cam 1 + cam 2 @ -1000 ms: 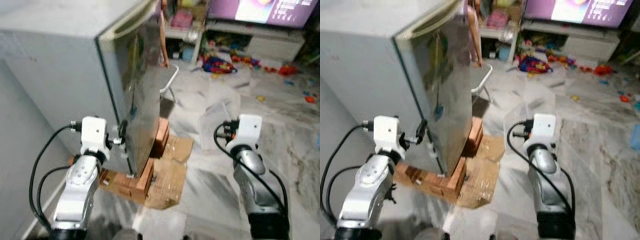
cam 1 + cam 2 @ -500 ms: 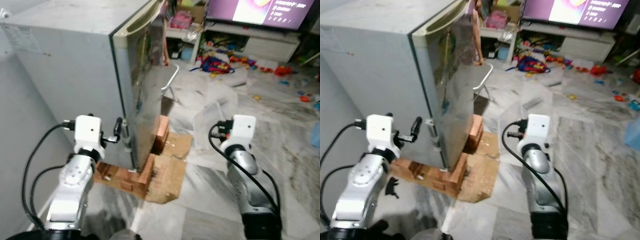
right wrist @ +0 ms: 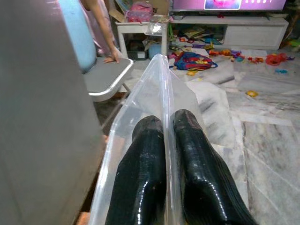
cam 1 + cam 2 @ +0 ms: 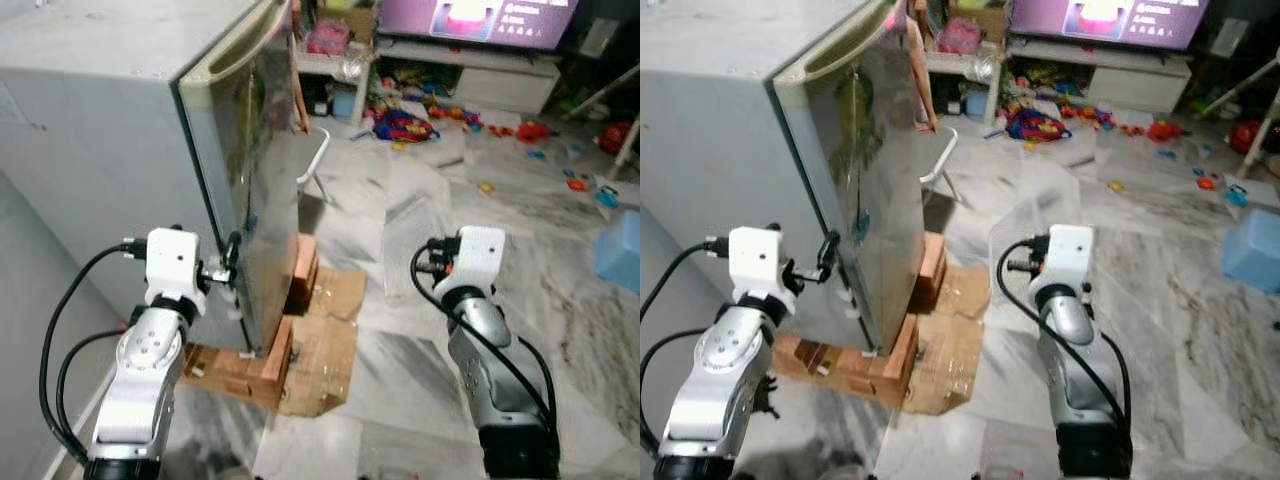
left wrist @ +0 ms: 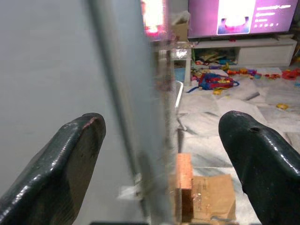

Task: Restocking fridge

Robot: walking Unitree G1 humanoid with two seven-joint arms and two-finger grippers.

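The words on the TV [image 4: 470, 18] across the room are too blurry to read.

The grey fridge [image 4: 150, 130] stands on wooden blocks [image 4: 262, 362] and flat cardboard [image 4: 325, 345]. The left gripper [image 5: 161, 154] is spread wide, with the edge of the fridge door [image 5: 154, 117] between its two black fingers [image 5: 70, 159]. Half a second ago it was a little away from the door; now it sits right at the edge.

The right gripper [image 3: 166, 154] is to the right of the fridge, pinched tight on the rim of a clear plastic container [image 3: 159, 89], as before. The container sticks out in front of it, over the marble floor [image 4: 560, 260].

Past the door there is a person's arm [image 3: 101, 28] resting on a white chair [image 3: 110, 75]. Toys [image 4: 405, 125] lie near the TV.
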